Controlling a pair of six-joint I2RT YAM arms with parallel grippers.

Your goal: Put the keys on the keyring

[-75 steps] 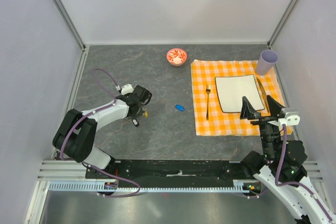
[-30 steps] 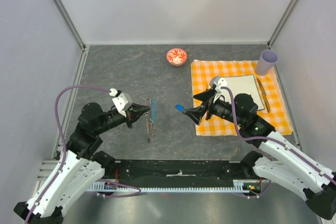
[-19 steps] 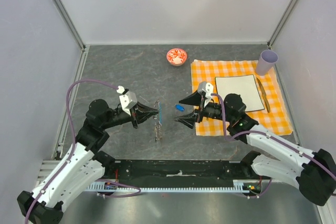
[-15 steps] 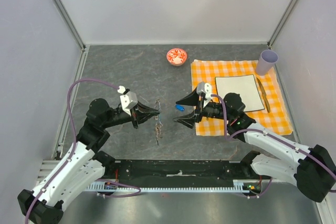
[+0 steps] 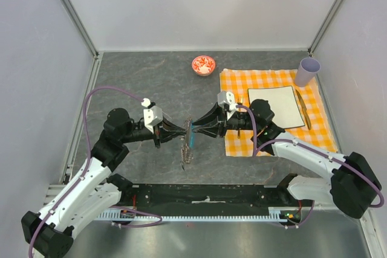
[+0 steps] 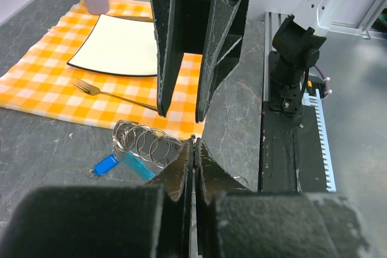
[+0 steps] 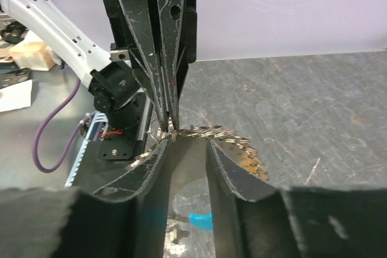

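1. Top view: a second ago the right gripper (image 5: 196, 131) stood wide open over the edge of the checked cloth (image 5: 272, 143). It has since swung across and now meets the left gripper (image 5: 179, 130) nose to nose above the counter (image 5: 145, 83). The keyring (image 5: 191, 134), with its light-blue strip, hangs between the two tips. Its coil dangles below them towards the near edge.

2. Left wrist view: the left jaws are clenched on the keyring's wire, and the coil (image 6: 148, 143) lies just beyond the tips. The right jaws have narrowed to about a quarter of their spread. Cloth shows through the gap, and I see nothing pinched yet. A blue-headed key (image 6: 106, 165) lies loose on the counter just beside the coil.

3. Right wrist view: the coil (image 7: 208, 131) sits just past the right fingers (image 7: 233, 173), at the left tips.

My judgement is that the right arm is closing in to take a second hold on the ring. The loose key is not yet threaded.
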